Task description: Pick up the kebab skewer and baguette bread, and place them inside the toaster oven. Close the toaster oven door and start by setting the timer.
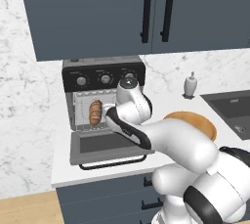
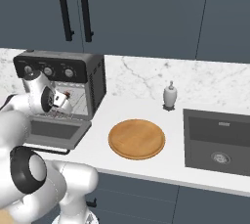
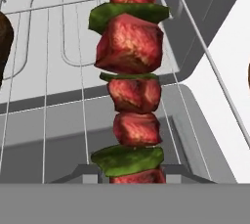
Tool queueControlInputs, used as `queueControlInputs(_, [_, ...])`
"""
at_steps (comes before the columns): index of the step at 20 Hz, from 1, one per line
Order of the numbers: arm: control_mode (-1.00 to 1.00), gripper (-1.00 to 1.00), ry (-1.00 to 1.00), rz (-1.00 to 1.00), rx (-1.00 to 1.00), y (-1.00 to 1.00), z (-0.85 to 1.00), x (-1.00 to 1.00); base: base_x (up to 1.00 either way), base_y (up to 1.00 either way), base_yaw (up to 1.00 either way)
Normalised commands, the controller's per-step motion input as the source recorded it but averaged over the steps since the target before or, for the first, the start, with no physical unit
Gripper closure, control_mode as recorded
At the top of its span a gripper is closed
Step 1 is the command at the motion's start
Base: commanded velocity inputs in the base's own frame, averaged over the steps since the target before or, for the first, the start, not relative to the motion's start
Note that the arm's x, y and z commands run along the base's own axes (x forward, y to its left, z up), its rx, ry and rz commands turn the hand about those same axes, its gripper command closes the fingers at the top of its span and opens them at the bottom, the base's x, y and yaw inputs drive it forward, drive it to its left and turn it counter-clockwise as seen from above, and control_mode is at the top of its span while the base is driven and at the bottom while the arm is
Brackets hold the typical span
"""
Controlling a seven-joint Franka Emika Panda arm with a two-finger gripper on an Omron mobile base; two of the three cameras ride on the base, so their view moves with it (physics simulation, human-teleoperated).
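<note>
Over the wire rack (image 3: 58,91) of the open toaster oven (image 1: 103,93), the kebab skewer (image 3: 131,78) runs lengthwise away from the gripper, which apparently pinches its near end, though the fingers are hidden. Baguette bread (image 1: 95,112) lies on the rack's left side.

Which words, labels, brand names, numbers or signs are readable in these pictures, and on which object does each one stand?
No text can be read in any view.
Toaster oven: faint pale marks above its three knobs on the black panel, too small and blurred to read.
White bottle on the counter: no label seen.
Upper cabinets, wooden plate, baguette bread and kebab skewer: plain, no marks.
</note>
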Motion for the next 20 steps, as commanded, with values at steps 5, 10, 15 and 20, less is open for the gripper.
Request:
queueControlInputs(5, [-1.0,1.0,0.0,0.0,0.0,0.07,-0.05,0.0,0.0,0.0,0.0])
queueControlInputs(10, [-1.0,-1.0,0.0,0.0,0.0,0.0,-0.12,0.0,0.0,0.0,0.0])
queueControlInputs(15, [-1.0,-1.0,0.0,0.0,0.0,-0.15,-0.01,-0.03,0.0,0.0,0.0])
queueControlInputs(20, [-1.0,-1.0,0.0,0.0,0.01,-0.01,0.0,-0.22,0.0,0.0,0.0])
